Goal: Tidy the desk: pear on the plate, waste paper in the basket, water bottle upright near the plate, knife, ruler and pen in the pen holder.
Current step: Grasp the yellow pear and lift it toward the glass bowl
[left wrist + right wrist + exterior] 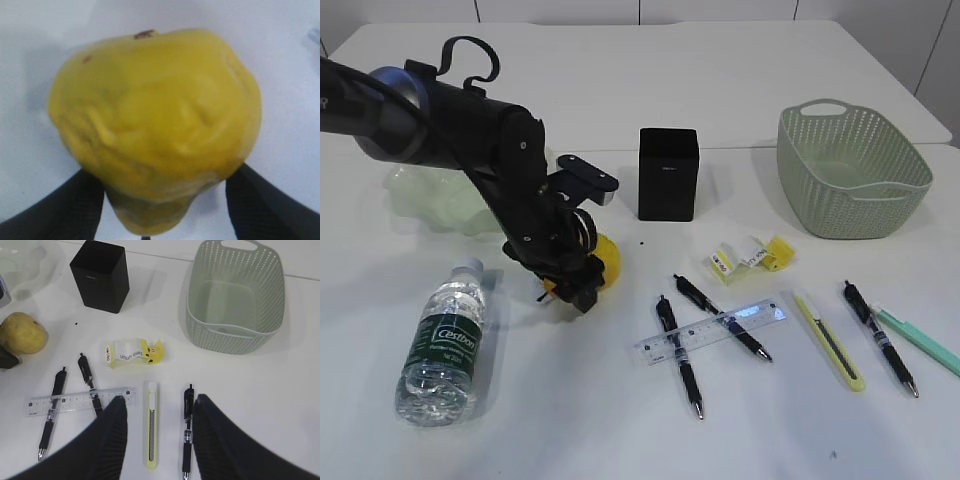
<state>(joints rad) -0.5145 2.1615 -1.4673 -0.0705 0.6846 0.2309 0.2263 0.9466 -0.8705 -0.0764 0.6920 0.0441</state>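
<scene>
A: Exterior view: my left gripper (575,285) is down at the pear (601,258), just in front of the plate (430,195).

B: Left wrist?

A: Pear (155,125) sits between spread fingers (60,210); whether they pinch it, I can't tell.

B: Right wrist?

A: Right gripper (159,437) hangs spread and empty, far right of the pear (22,333). I'd say left is nearer.

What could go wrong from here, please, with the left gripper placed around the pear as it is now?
1. The pear is bumpy and rounded, and the left gripper's fingers flank only its lower part, so it might slip or roll out when lifted.
2. The water bottle lies on its side close beside the arm; a sweep toward the plate could nudge it rolling.
</scene>
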